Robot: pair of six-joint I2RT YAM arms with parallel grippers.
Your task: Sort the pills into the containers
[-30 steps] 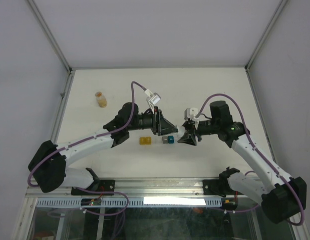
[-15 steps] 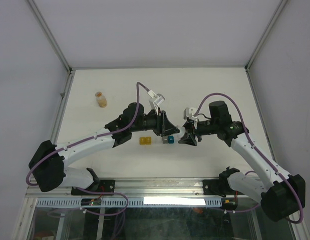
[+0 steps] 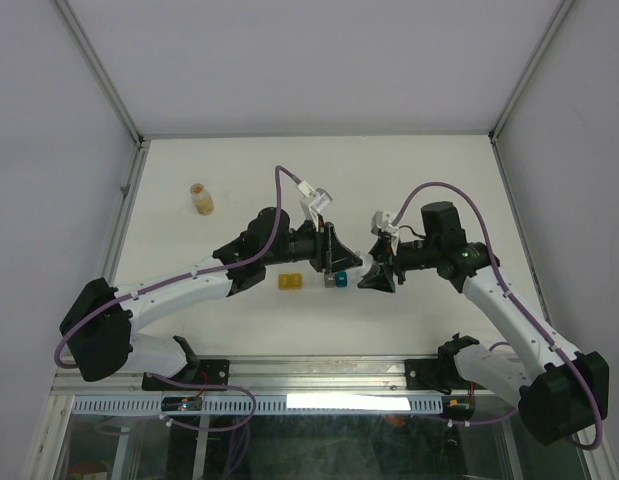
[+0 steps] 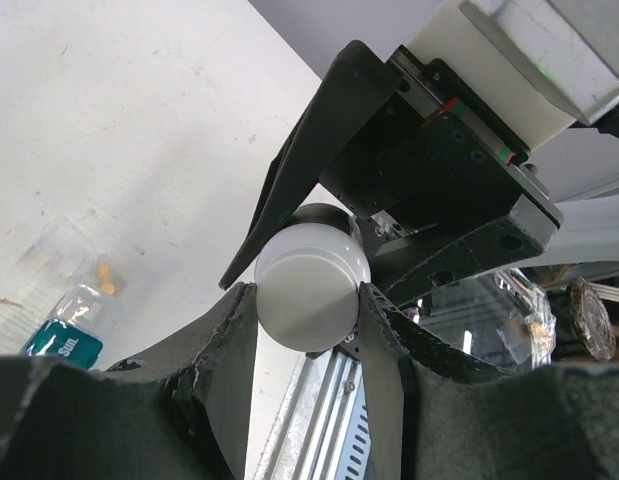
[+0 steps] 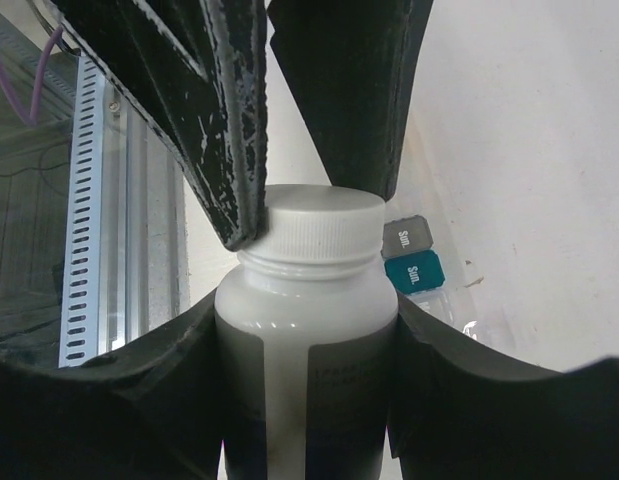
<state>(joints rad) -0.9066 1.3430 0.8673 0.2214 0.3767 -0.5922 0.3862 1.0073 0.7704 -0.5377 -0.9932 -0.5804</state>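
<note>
The white pill bottle (image 5: 307, 345) lies level between my two grippers above the table. My right gripper (image 5: 307, 310) is shut on its body. My left gripper (image 4: 309, 295) is shut on its white ribbed cap (image 4: 311, 288), and its black fingers (image 5: 239, 120) reach the cap (image 5: 321, 225) in the right wrist view. In the top view the left gripper (image 3: 341, 263) and right gripper (image 3: 372, 272) meet nose to nose. The containers strip (image 3: 314, 281) lies below them, with a yellow compartment (image 3: 289, 282) at the left and a teal one (image 3: 339, 280), marked "Sun." (image 5: 414, 272). Small pills (image 4: 107, 275) lie in a clear compartment.
A small orange-filled vial (image 3: 201, 198) stands at the far left of the white table. Metal frame posts and grey walls bound the table on the left, right and back. The slotted rail (image 3: 319, 402) runs along the near edge.
My left gripper barely moved and kept its fingers closed on the cap. My right gripper kept hold of the bottle and barely shifted.
</note>
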